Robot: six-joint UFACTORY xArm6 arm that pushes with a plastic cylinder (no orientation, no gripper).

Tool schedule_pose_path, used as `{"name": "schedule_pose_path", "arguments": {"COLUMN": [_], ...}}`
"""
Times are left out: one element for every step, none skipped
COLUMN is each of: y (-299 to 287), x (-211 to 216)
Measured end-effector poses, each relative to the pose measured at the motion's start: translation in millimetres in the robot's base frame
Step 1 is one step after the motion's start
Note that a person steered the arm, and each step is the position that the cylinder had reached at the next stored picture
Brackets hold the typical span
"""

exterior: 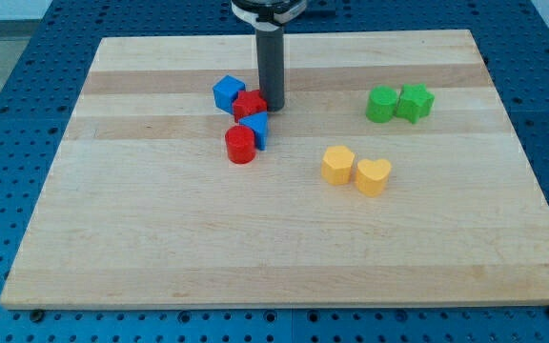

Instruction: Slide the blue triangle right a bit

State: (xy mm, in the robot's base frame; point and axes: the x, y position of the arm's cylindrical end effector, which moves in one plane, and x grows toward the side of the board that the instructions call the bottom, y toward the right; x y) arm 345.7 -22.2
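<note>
The blue triangle (pixel 255 128) lies left of the board's middle, in a tight cluster. A red cylinder (pixel 240 145) touches it at its lower left. A red block (pixel 249 104) sits just above it, and a blue cube (pixel 228 92) sits above and left of that. My tip (pixel 273 107) is at the end of the dark rod, on the board just right of the red block and just above and right of the blue triangle.
Two green blocks (pixel 382 104) (pixel 415 102) sit side by side at the upper right. A yellow block (pixel 338 164) and a yellow heart (pixel 373 176) sit right of centre. The wooden board (pixel 160 248) lies on a blue pegboard table.
</note>
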Motion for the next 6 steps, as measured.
{"name": "schedule_pose_path", "arguments": {"y": [-22.5,-90.1,-106.6,-41.6,7.5,5.3], "x": [-0.8,37.9,47.6,46.7,44.3,58.0]}}
